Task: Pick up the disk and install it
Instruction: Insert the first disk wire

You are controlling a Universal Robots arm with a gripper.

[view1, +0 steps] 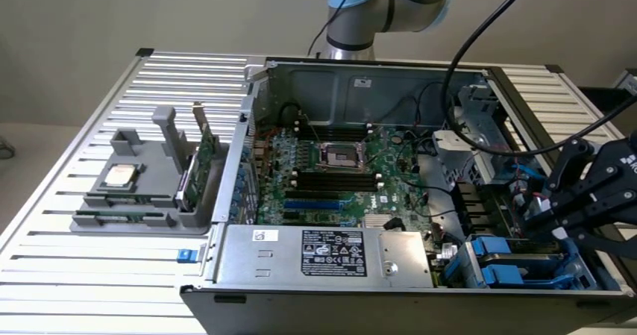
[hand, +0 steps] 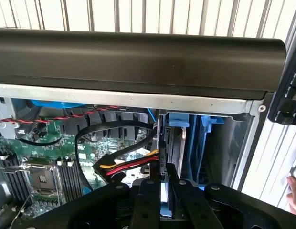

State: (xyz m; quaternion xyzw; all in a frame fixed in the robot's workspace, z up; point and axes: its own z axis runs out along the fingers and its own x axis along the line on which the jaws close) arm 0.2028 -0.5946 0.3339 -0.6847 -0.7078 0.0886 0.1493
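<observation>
Disk (hand: 162, 143) clamped on edge at the drive bay of the open case

Gripper (hand: 162, 188): jaws drawn almost together and closed on the disk. In the wrist view the black fingers (hand: 147, 202) stand one on each side of a thin blue and silver strip, the disk seen edge-on, and both touch it.

Disk: clear of the table, upright on its edge, running straight out from the fingers into the computer case (view1: 348, 77). Its silver metal edge faces the camera. Blue plastic (hand: 178, 119) shows just beside its far end, close under the case's silver rim. Whether that is the disk's own carrier or part of the bay cannot be told, nor whether the disk is seated.

Cabling: a bundle of yellow, red and black wires (hand: 129, 164) comes up to the disk's edge from the motherboard side. Contact cannot be confirmed.

Position in the exterior view: the gripper hangs over the near corner of the case at the exterior view's right, above the drive bay, where blue brackets (view1: 494, 259) sit. The motherboard (view1: 339, 174) lies exposed in the middle of the case, with the power supply (view1: 329, 253) along the near wall.

Surroundings: the case stands on a slatted metal table (view1: 89, 275). A grey fixture (view1: 149, 204) at the exterior view's left, beside the case, carries a small square silver chip (view1: 121, 174) and an upright green circuit card (view1: 206, 163).
</observation>
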